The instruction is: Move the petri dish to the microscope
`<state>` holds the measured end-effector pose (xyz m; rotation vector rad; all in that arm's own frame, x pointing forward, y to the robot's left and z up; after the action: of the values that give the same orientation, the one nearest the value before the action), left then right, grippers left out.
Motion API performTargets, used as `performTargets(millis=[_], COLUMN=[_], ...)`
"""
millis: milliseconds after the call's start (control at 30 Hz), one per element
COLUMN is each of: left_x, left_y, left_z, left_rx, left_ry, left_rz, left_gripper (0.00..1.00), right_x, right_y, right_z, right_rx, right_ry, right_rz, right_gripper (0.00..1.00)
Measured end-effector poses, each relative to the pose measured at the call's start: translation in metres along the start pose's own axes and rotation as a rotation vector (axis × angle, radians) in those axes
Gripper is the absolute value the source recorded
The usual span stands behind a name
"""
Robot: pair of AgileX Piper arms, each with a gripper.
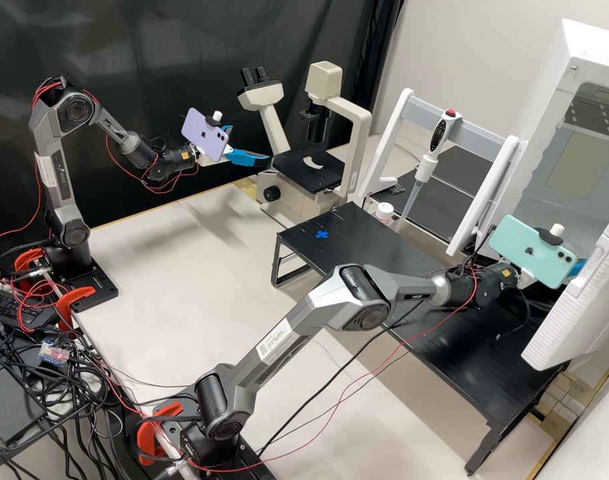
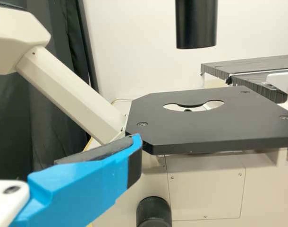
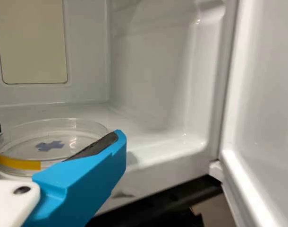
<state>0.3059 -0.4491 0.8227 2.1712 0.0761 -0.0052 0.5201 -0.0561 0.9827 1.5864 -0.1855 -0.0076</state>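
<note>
In the high view, my left gripper stands open beside the microscope's black stage. The left wrist view shows this gripper, one blue finger near the corner of the stage, whose central opening is exposed. My right gripper is at the white chamber on the right, partly hidden by its phone. In the right wrist view, the right gripper is shut on the clear petri dish, pads at opposite sides. The dish has yellow tape and a blue cross mark; its near side is partly covered.
The chamber's side wall and open door flank the right gripper. A black raised table with a blue cross lies before the chamber. A pipette hangs on a white stand. The microscope's black column overhangs its stage.
</note>
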Motion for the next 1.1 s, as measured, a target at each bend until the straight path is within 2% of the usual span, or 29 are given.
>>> performTargets(millis=[233,433,600,833,967,1100], left_x=[0.0,0.0,0.0,0.0,0.0,0.0], left_y=[0.0,0.0,0.0,0.0,0.0,0.0], left_z=[0.0,0.0,0.0,0.0,0.0,0.0], left_rx=[0.0,0.0,0.0,0.0,0.0,0.0], left_ry=[0.0,0.0,0.0,0.0,0.0,0.0], left_rz=[0.0,0.0,0.0,0.0,0.0,0.0], left_gripper=[1.0,1.0,1.0,1.0,1.0,1.0], right_x=[-0.032,-0.06,-0.089,-0.154,-0.194,-0.237], right_y=[0.016,0.018,0.018,0.009,-0.001,-0.017], right_z=[-0.002,-0.005,-0.007,-0.017,-0.029,-0.052], right_rx=[0.009,0.007,0.03,0.044,0.035,0.039], right_ry=[0.03,0.033,0.068,0.149,0.221,0.327], right_rz=[0.008,-0.011,-0.01,0.037,0.052,0.055], right_gripper=[0.0,0.0,0.0,0.0,0.0,0.0])
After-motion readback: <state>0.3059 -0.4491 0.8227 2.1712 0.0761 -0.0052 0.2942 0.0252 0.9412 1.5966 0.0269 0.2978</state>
